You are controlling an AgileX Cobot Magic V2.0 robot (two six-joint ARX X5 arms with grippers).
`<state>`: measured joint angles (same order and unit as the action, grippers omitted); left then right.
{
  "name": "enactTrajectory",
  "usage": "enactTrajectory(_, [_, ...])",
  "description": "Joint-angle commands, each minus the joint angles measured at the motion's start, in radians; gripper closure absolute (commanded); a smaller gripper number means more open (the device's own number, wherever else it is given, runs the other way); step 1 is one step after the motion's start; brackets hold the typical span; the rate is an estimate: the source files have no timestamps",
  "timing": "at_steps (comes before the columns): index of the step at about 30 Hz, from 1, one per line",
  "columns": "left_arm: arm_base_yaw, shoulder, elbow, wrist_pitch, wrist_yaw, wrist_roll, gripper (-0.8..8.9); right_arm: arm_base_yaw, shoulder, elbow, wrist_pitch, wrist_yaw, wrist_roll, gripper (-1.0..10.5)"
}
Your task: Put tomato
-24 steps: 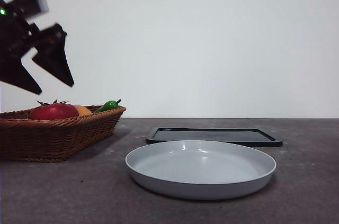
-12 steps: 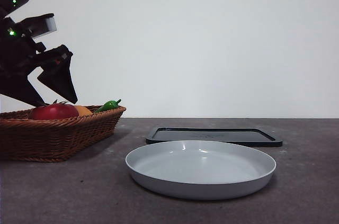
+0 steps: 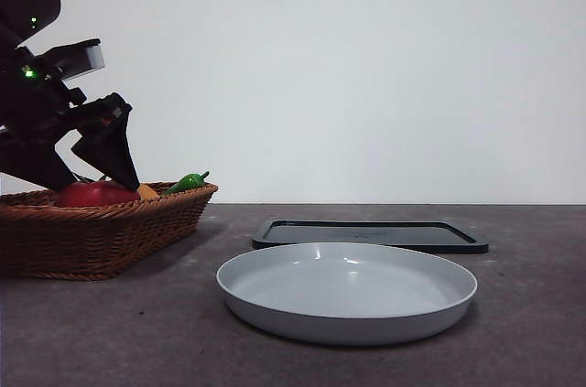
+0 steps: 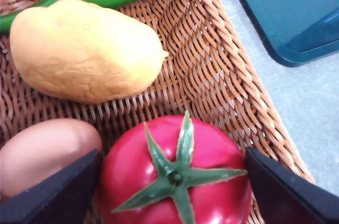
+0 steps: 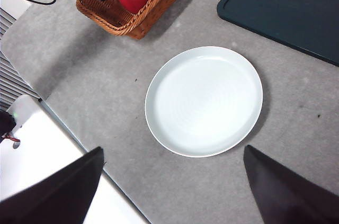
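The tomato [image 4: 175, 181] lies in the wicker basket [image 4: 228, 86], beside a yellow fruit [image 4: 82, 49]. The left gripper [image 4: 172, 187] straddles it, jaws spread, not yet clamped. The plate [image 3: 348, 291] is bare; grasping and carrying remain. The right gripper [image 5: 172, 192] waits, open.

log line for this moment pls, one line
left gripper: open, straddling glossy red tomato in brown wicker basket | right gripper: open, waiting above white round plate

Basket [image 3: 101, 231], plate [image 3: 348, 292], dark tray [image 3: 370, 235]
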<state>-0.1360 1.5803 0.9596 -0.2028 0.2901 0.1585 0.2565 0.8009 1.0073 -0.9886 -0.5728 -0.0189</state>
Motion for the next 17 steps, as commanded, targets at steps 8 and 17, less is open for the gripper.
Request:
enactTrajectory(8, [-0.002,0.045,0.015,-0.011,-0.007,0.02,3.87,0.005,0.008,0.021,0.008,-0.003,0.008,5.3])
enactTrajectory(17, [-0.002,0.045,0.016,-0.009,-0.007,0.014,6.37,0.005,0.008,0.022,0.008,-0.003,0.007,5.3])
